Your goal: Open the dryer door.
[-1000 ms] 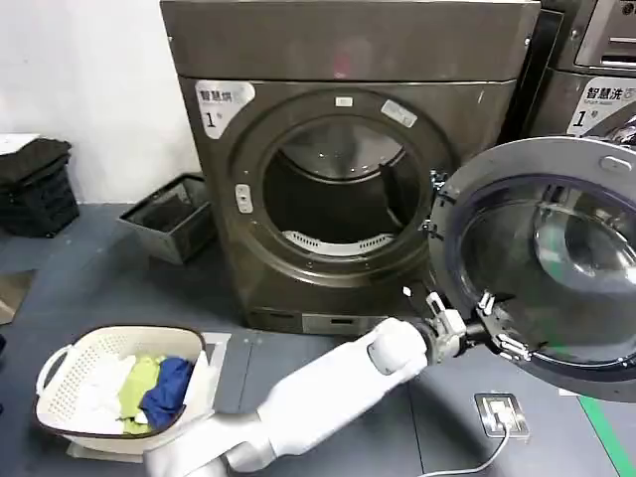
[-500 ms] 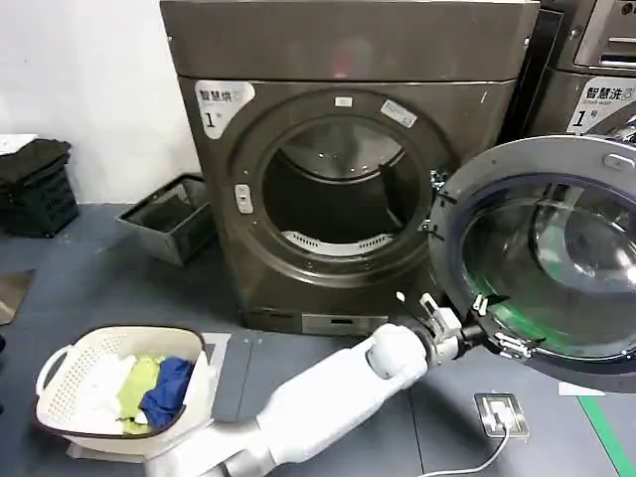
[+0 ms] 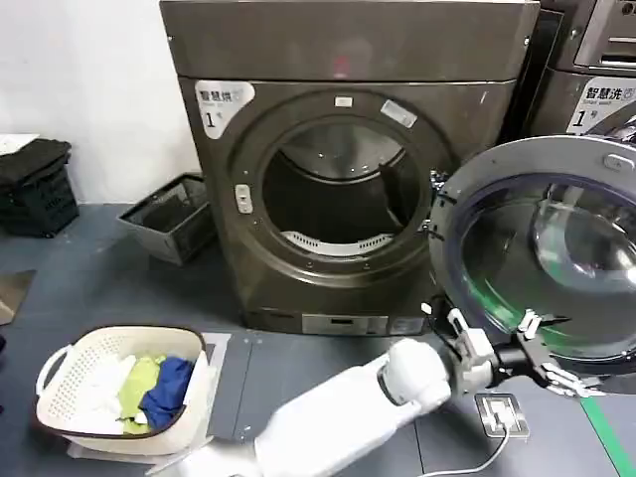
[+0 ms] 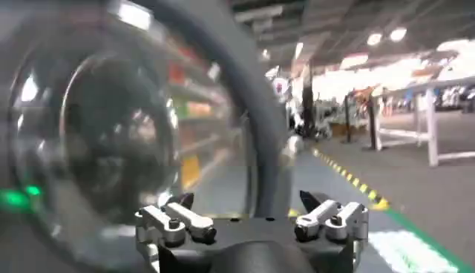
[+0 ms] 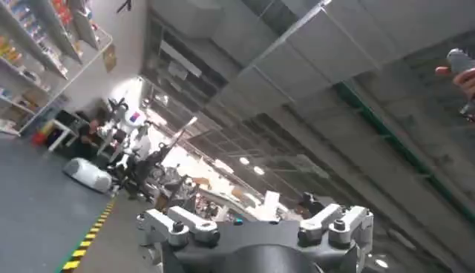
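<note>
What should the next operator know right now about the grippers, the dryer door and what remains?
Left gripper: open, empty, at the lower edge of the dryer door, not clamped on it; the wrist view shows the door's rim in front of its spread fingers.
Right gripper: open, empty, pointing up toward the ceiling, away from the work.
Dryer door: swung wide open to the robot's right of the dryer; the drum opening is fully exposed.
Done: the door is open.
Left: probably only pulling the left arm clear of the door.
</note>
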You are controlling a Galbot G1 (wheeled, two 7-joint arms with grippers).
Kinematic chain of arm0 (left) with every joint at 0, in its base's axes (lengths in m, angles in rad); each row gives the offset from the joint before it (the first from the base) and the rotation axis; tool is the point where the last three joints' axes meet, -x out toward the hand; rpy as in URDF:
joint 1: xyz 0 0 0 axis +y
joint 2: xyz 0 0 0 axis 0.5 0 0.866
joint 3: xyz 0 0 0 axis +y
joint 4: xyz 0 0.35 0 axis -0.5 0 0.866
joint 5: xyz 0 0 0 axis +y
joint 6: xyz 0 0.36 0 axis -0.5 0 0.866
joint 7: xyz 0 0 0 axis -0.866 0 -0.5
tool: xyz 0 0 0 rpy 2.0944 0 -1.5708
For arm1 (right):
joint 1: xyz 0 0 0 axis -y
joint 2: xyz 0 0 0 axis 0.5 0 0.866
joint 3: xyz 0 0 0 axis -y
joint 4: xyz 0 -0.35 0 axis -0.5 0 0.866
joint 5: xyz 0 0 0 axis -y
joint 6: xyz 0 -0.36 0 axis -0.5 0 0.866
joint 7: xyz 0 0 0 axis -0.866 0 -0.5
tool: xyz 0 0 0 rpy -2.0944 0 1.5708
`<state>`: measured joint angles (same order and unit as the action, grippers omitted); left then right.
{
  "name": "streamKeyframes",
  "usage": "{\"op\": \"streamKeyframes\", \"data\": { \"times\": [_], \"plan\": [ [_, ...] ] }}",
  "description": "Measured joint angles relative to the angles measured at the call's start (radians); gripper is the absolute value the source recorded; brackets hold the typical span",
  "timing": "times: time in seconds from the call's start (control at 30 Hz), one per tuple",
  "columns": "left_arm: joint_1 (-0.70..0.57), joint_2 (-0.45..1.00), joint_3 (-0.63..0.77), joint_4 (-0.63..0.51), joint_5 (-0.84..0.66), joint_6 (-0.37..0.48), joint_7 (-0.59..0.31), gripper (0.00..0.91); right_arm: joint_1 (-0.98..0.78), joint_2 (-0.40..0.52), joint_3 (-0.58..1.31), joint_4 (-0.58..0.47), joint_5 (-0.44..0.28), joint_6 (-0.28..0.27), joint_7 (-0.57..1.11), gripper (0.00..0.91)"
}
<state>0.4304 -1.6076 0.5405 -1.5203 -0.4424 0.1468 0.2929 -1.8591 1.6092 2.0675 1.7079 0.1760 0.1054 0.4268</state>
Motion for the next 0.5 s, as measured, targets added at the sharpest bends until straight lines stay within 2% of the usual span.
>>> {"op": "streamKeyframes", "data": {
  "times": [0.17,0.4,0.5],
  "plan": [
    [0.043,0.15,-0.042,-0.142,-0.023,0.05,-0.036,0.907,0.003,0.0,-0.005,0.016,0.003,-0.003,-0.006,0.907],
    [0.119,0.382,-0.14,-0.32,-0.057,0.101,-0.04,0.907,0.012,0.0,-0.026,0.02,-0.003,-0.002,-0.007,0.907],
    [0.166,0.463,-0.195,-0.392,-0.055,0.152,-0.067,0.907,0.016,0.0,-0.036,0.019,-0.006,-0.003,-0.007,0.907]
  ]
}}
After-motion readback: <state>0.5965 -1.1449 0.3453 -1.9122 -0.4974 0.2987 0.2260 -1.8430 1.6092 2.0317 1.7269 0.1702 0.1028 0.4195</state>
